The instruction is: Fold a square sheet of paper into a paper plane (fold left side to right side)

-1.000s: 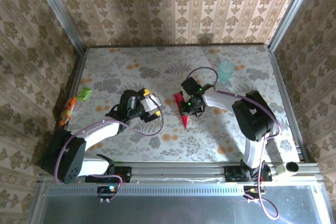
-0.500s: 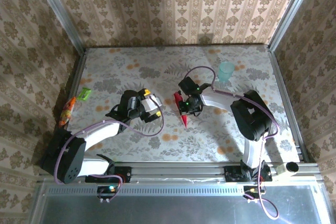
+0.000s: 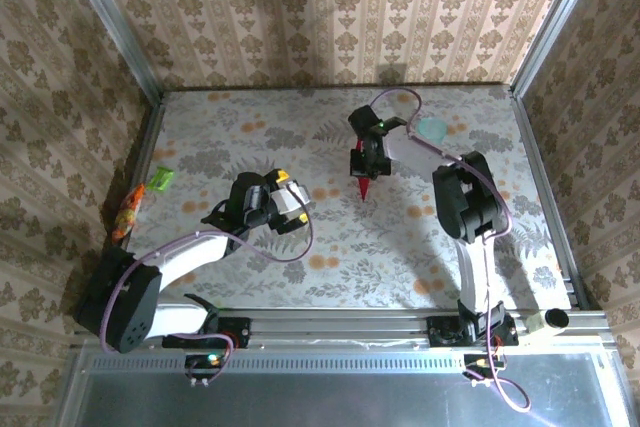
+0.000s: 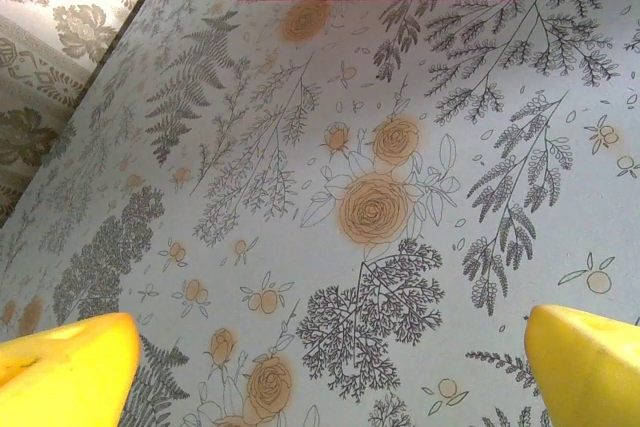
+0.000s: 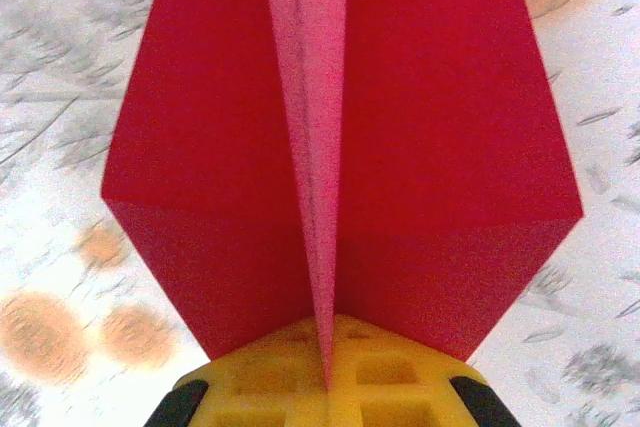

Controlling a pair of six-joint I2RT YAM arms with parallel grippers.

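I have my right gripper (image 3: 365, 167) reached out to the upper middle of the top view, just left of the cup (image 3: 432, 130). Its jaws are pressed together on the plane (image 3: 364, 189). The red dart sticks out of the fingers with its nose pointing toward the bottom of the frame, over the flowered table (image 3: 250, 137). From up there I cannot tell whether the nose touches the table or hangs just above it.

On the right wrist camera the plane covers most of the frame. Two flat red wings spread left and right. The raised centre crease runs straight down the middle into the yellow pads (image 5: 240, 387) at the bottom edge, which pinch that crease between them. The table behind it is blurred.

My left gripper (image 3: 292, 199) sits left of centre in the top view, well apart from the plane, its arm trailing back toward the lower left. On its wrist camera the two yellow fingertips (image 4: 65, 367) stand in the lower corners, spread wide over bare table. At the top edge of that frame I see the plane's red paper, with the yellow and black of the right gripper on it.

At the left edge of the table in the top view, a green packet (image 3: 160, 179) and an orange packet (image 3: 127, 212) lie near each other, close to the wall.
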